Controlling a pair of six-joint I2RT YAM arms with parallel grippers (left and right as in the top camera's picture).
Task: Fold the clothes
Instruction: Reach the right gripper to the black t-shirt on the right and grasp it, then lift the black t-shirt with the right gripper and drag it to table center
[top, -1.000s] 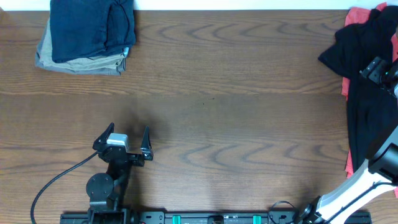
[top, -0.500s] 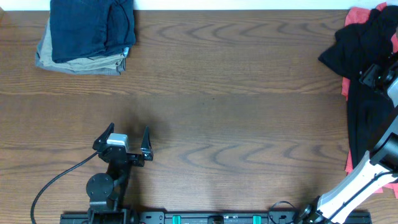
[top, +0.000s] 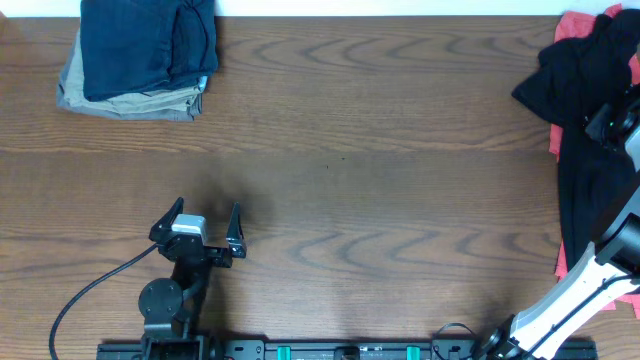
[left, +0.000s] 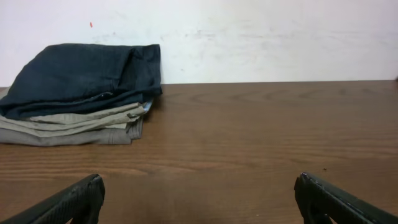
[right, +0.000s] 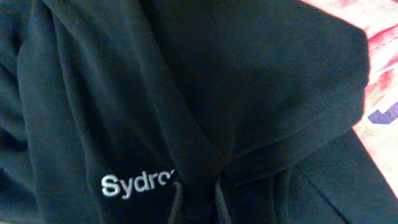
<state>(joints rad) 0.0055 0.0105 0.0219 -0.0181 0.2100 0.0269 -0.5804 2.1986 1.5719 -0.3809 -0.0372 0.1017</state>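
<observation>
Your right gripper sat down in the black T-shirt, which lay crumpled directly under and around it. The right wrist view showed only cloth, with the white logo just to the left of the fingers, so I could not tell whether the jaws were pinching a fold or merely resting on it.

The likeliest trouble was a grasp that took in several layers at once, so the shirt would come up as a bunch rather than open out. A red garment lay under and beyond the shirt, so a deep bite could have dragged that along too.

Your left gripper stood idle with its jaws spread wide, holding nothing. Well ahead of it and to its left lay a folded stack.

The table was dark wood-grain, bare between the two grippers. A plain white wall rose behind it.
</observation>
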